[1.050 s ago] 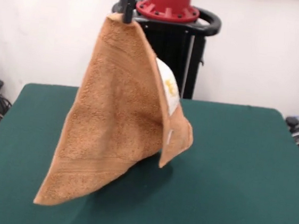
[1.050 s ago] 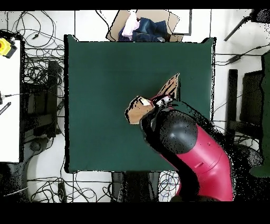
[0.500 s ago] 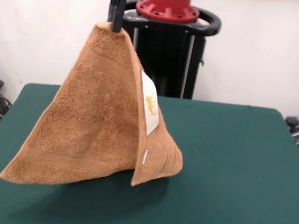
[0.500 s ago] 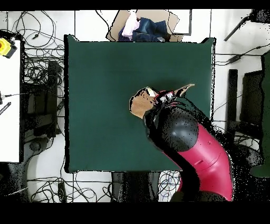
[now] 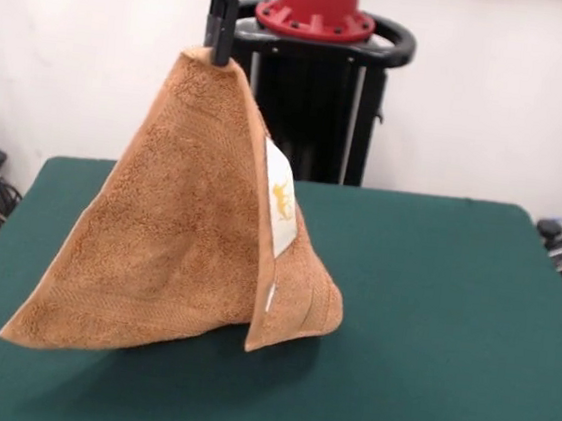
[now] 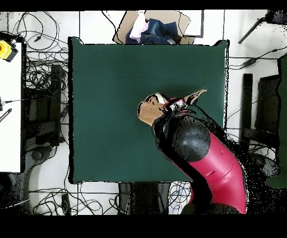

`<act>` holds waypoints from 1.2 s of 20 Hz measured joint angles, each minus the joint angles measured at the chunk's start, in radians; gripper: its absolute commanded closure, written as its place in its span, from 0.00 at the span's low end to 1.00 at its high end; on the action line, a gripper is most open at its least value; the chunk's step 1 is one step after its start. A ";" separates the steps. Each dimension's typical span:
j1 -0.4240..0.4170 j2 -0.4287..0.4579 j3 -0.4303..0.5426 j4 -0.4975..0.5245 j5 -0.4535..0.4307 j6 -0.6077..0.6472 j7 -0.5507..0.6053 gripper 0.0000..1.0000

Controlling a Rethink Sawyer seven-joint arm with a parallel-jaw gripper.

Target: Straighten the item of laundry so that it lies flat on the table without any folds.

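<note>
i have the jaws [image 5: 218, 53] pinched shut on one corner of the towel [image 5: 188, 231], which hangs in a folded cone over the middle of the desk [image 5: 451, 319], its lower edge about at the top. if i lower straight down, i expect it crumples, folds trapped.

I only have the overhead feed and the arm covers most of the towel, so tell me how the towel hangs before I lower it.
Observer: The front view shows the gripper pinching one corner, with the towel draped below it in a cone.
Operator: Report whether it's off the table.
Observer: I cannot tell; its lower edges hang at about the level of the table.
Operator: Describe any folds.
Observer: One flap wraps round on the picture's right, with a white tag showing along the fold.
</note>
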 measured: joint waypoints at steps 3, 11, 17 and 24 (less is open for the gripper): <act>0.000 -0.001 0.000 -0.006 0.000 0.013 0.000 1.00; -0.004 -0.030 -0.024 -0.153 -0.100 0.407 0.000 1.00; -0.020 -0.092 -0.032 -0.334 -0.163 0.843 0.000 1.00; -0.013 -0.150 -0.036 -0.382 -0.165 0.831 0.000 1.00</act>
